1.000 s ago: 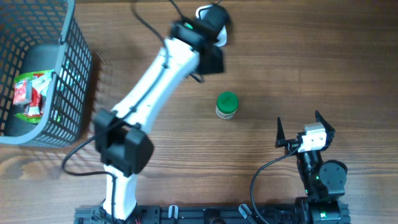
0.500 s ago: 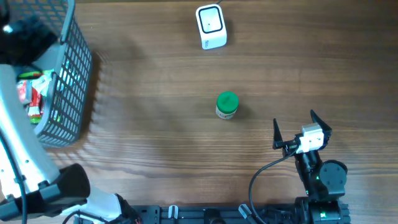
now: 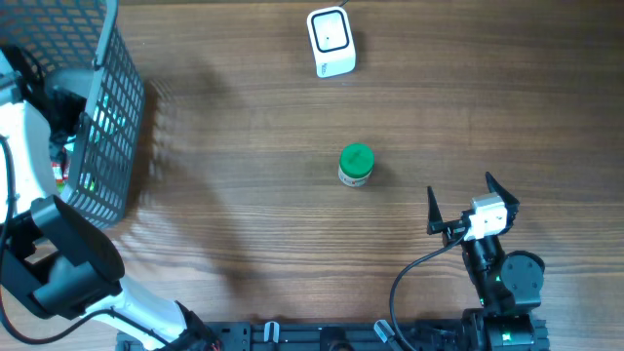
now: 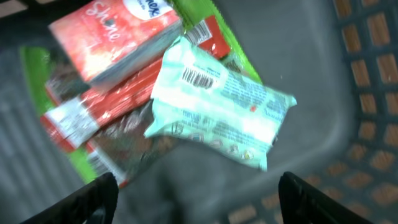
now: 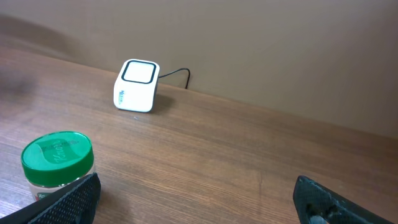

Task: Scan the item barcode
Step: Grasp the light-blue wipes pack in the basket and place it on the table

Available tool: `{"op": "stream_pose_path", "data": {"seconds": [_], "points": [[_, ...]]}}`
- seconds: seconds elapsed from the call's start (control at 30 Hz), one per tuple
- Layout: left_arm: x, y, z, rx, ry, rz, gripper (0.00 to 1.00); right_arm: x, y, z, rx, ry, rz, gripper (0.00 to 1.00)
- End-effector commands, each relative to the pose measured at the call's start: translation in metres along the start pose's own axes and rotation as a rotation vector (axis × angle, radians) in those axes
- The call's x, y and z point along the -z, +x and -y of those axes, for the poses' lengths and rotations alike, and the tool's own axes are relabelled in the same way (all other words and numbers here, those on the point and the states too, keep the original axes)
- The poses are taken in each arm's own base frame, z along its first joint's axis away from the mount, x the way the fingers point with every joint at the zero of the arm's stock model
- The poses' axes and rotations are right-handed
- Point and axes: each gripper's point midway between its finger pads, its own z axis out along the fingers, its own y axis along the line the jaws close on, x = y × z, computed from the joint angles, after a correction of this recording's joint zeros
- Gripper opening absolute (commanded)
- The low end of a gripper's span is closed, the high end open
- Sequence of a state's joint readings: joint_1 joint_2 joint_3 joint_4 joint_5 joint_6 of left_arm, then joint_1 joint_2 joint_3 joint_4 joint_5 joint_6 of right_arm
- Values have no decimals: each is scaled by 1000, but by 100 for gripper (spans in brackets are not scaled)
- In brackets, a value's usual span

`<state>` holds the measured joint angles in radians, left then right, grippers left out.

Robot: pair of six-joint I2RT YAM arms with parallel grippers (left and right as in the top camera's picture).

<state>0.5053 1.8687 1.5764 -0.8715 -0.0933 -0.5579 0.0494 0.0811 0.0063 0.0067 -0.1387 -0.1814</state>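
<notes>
Wooden bench (image 3: pixel 244 146), with a dark mesh basket (image 3: pixel 107 117) at its far left corner. Inside, a pale mint packet (image 4: pixel 217 112) lies barcode (image 4: pixel 200 78) up across some red packs (image 4: pixel 112 37). It looks light, soft and slick-filmed; I'd pinch it across its short width, clear of the code. The left end effector (image 4: pixel 199 196) hangs above it, spread wide and empty. The right end effector (image 3: pixel 460 192) gapes idle near the front right edge.

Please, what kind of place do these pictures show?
Probably a mock shop checkout on a wooden table: a small white barcode scanner, a grey mesh basket holding packaged goods, one pale green pack showing its barcode, and a green-lidded jar.
</notes>
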Motion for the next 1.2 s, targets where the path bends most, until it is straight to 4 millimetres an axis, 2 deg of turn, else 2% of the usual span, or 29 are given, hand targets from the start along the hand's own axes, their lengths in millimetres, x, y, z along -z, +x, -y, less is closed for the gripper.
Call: {"op": "stream_pose_path", "data": {"seconds": [0.0,0.17,0.23,0.3,0.33,0.4,0.43,0.5,0.57,0.63,0.67,0.73,0.77,0.8,0.83,0.9,0.93,1.0,1.03,1.07,1.17], "points": [[-21,-2,-4,36,6,48,79,0,-2,-2,2,-14,8,100],[-64,3,-4,36,-10,29,79,0,-2,-2,2,-14,8,100],[-82,10,-7,32,-29,2,80,0,-2,-2,2,-14,8,100],[-103,22,-13,27,-59,-39,75,0,-2,-2,2,-14,8,100],[-112,28,-16,24,-74,-59,67,0,-2,-2,2,-14,8,100],[-117,31,-18,23,-81,-69,14,0,-2,-2,2,-14,8,100],[-112,28,-16,24,-74,-60,4,0,-2,-2,2,-14,8,100],[-87,12,-8,32,-34,-5,4,0,-2,-2,2,-14,8,100],[-50,-7,2,41,21,70,4,0,-2,-2,2,-14,8,100],[1,-28,10,54,93,169,4,0,-2,-2,2,-14,8,100],[48,-43,13,67,144,264,4,0,-2,-2,2,-14,8,100],[114,-55,10,87,208,387,4,0,-2,-2,2,-14,8,100],[157,-58,6,98,260,460,4,0,-2,-2,2,-14,8,100],[186,-56,2,109,295,504,4,0,-2,-2,2,-14,8,100],[214,-48,-4,138,335,529,4,0,-2,-2,2,-14,8,100],[257,-18,-4,125,453,504,4,0,-2,-2,2,-14,8,100],[269,3,4,84,523,450,4,0,-2,-2,2,-14,8,100],[272,43,20,1,584,328,4,0,-2,-2,2,-14,8,100],[267,57,25,-31,579,282,4,0,-2,-2,2,-14,8,100],[256,82,36,-89,569,203,4,0,-2,-2,2,-14,8,100],[228,133,62,-225,552,58,4,0,-2,-2,2,-14,8,100]]}}
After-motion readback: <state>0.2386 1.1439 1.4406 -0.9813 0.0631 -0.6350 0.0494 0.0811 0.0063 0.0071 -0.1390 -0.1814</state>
